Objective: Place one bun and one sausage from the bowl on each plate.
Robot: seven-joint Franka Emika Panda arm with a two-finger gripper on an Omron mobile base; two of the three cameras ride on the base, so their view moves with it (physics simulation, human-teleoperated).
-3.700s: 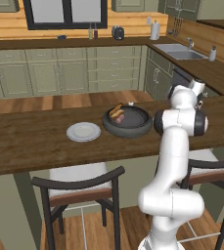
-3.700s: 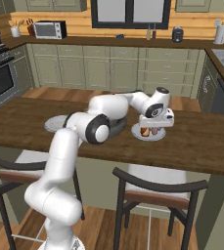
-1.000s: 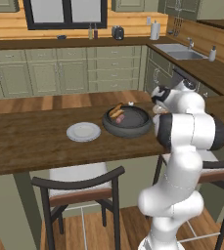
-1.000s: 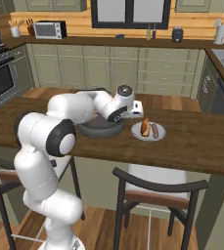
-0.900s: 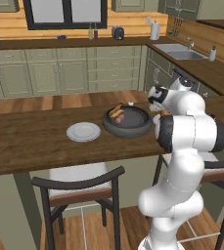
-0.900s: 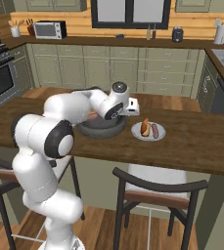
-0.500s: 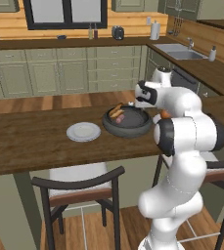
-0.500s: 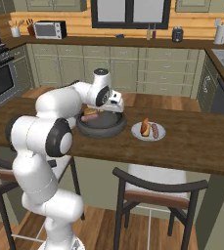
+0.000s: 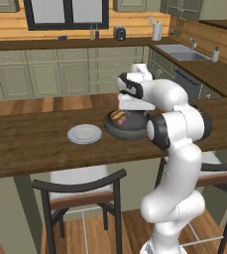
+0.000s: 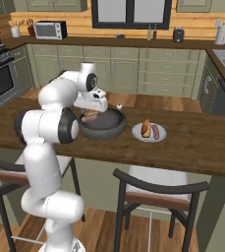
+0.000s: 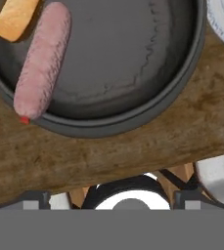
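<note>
The dark bowl (image 9: 135, 133) (image 10: 110, 133) (image 11: 133, 122) sits mid-counter. It holds a pink sausage (image 11: 42, 58) (image 10: 88, 118) and an orange bun (image 11: 15, 17) (image 9: 116, 115) near one side. My gripper (image 9: 129, 110) (image 10: 92, 112) (image 11: 111, 197) hovers just above the bowl, open and with nothing between its fingers; the sausage lies off to one side of it. One plate (image 9: 85, 134) left of the bowl is bare. The other plate (image 10: 149, 138), to the bowl's right, carries a bun (image 10: 145, 128) and a sausage (image 10: 155, 131).
The wooden counter's front edge (image 11: 108, 166) lies close below the bowl. Two dark stools (image 9: 80, 186) (image 10: 158, 192) stand in front of it. My own arm rises beside the bowl. Kitchen cabinets and a sink (image 9: 177, 49) are far behind.
My arm has swung from the plate with the bun and sausage across to the bowl and now hangs over it. The gripper has stayed open. Nothing on the counter moved.
</note>
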